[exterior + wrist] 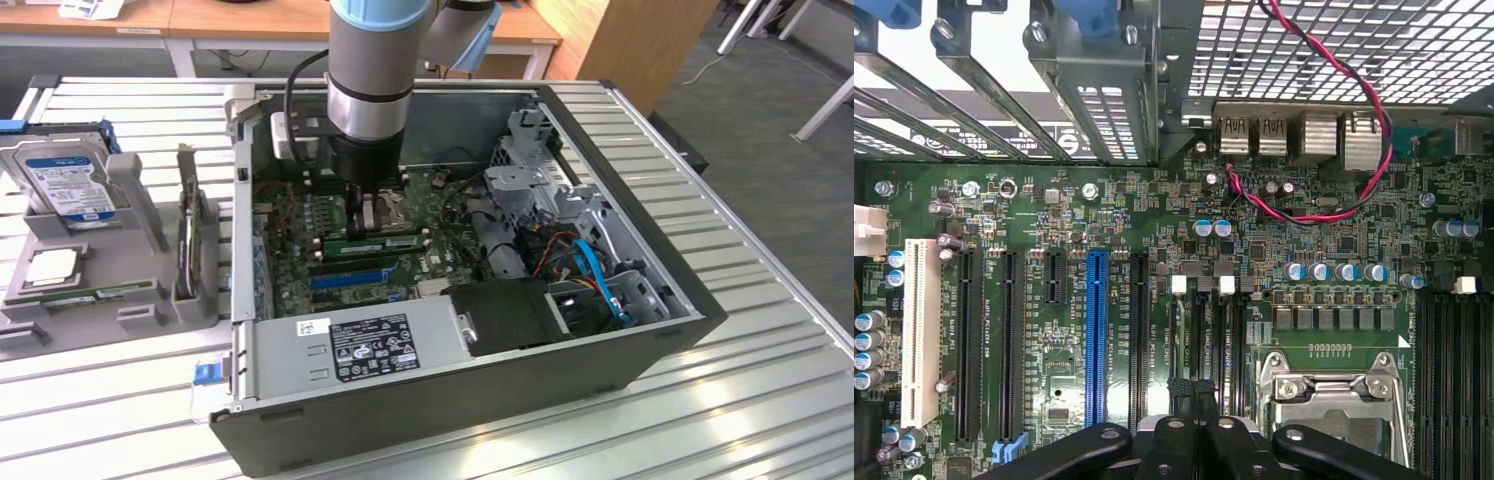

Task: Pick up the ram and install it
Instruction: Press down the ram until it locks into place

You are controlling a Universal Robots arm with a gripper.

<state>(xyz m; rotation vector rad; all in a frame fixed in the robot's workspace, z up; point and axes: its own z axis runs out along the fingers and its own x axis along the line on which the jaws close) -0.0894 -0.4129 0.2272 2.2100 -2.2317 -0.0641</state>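
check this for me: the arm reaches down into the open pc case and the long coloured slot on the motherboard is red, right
Not quite. The arm does reach down into the open pc case, but the long coloured slot on the motherboard is blue, not red. The wrist view shows this plainly.

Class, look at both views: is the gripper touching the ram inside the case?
Cannot tell. In the exterior view the gripper stands just above the ram, but the arm hides any contact or gap.

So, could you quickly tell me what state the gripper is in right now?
Gripper: down inside the computer case over the motherboard; whether it is open, closed or holding anything cannot be told.
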